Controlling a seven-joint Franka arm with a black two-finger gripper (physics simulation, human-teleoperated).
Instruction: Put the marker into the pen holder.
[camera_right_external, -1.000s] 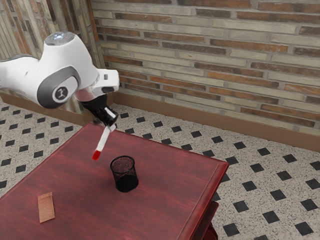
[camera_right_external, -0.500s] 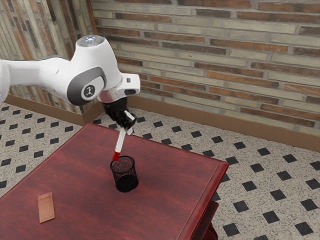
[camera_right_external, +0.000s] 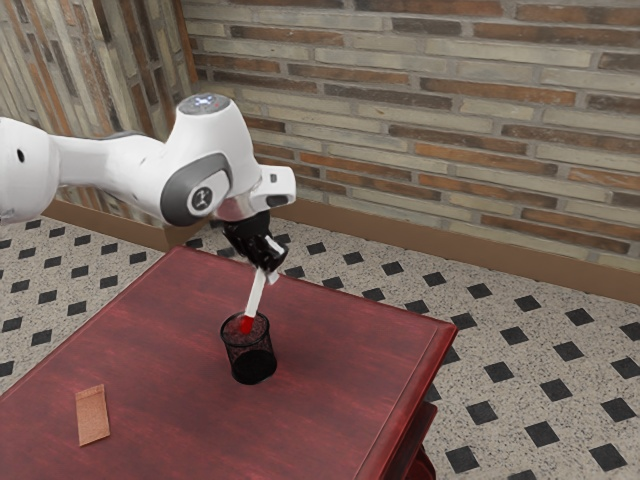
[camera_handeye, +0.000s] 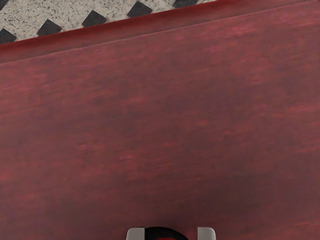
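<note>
Below the fingers (camera_right_external: 272, 274) lay a red surface (camera_right_external: 340, 350); beyond, a brick wall (camera_right_external: 430, 120). Closed around the marker (camera_right_external: 256, 295), they had lowered its red end to the pen holder's (camera_right_external: 253, 368) mouth.

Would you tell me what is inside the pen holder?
The marker's red end seems to be just inside the mouth of the pen holder. The dark lower part hides whatever may lie there.
</note>
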